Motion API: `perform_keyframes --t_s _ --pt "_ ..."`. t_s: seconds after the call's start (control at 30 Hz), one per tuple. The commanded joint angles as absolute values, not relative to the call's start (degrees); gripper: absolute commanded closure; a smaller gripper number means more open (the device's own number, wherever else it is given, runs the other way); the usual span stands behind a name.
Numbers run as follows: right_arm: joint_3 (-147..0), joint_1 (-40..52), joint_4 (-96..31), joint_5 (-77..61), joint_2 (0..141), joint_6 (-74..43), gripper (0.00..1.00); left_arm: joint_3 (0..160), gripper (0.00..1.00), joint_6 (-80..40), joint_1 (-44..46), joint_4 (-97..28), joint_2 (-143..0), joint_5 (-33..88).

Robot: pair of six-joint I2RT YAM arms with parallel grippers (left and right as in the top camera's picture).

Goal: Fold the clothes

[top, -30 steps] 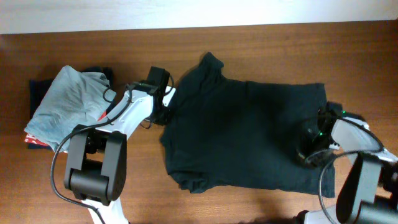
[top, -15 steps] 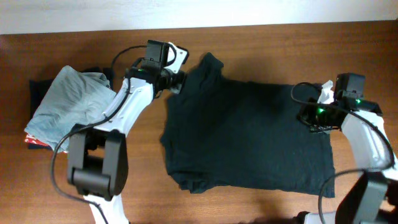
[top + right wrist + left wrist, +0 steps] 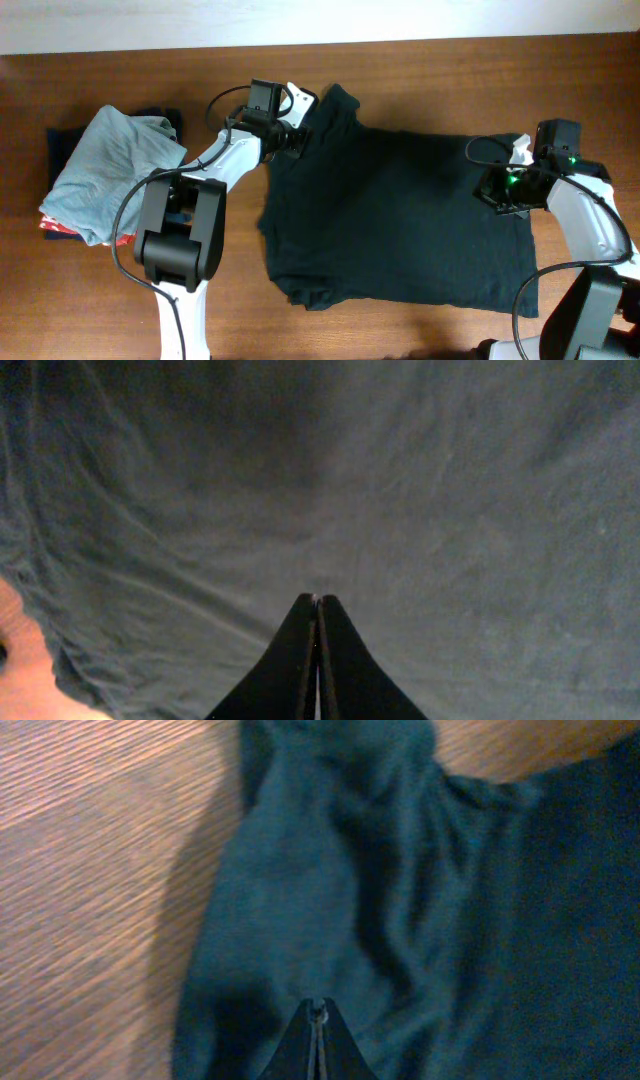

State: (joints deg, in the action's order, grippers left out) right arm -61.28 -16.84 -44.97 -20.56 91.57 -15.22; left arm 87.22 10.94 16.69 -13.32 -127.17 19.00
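1 black T-shirt lies spread on the table, about centre, with its lower-left edge bunched. The left claw is clenched, tips together on the shirt's upper-left edge by the sleeve. The right claw is also clenched, tips on fabric near the right edge. Can't tell if either has cloth pinched. A grey-blue garment sits on a folded stack at far left, apart from the shirt.

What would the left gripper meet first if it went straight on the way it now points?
The black T-shirt: the shut left gripper points straight into its crumpled fabric, with nothing between. It may already be touching; depth is unclear.
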Motion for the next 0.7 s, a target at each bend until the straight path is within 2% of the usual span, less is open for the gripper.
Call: perform_keyframes --t_s 0.0,0.37,0.67 --pt "-61.4 -16.5 -46.1 -21.4 91.4 -15.5 0.96 87.3 1.0 9.7 16.6 -13.5 -131.0 10.4" --pt "-61.4 -16.5 -47.9 -21.4 91.4 -15.5 0.96 87.3 1.0 8.6 12.0 -13.3 -133.6 1.6" --pt "-61.4 -16.5 -48.7 -21.4 91.4 -15.5 0.96 89.4 1.0 7.3 9.0 -15.4 -133.6 -0.5"
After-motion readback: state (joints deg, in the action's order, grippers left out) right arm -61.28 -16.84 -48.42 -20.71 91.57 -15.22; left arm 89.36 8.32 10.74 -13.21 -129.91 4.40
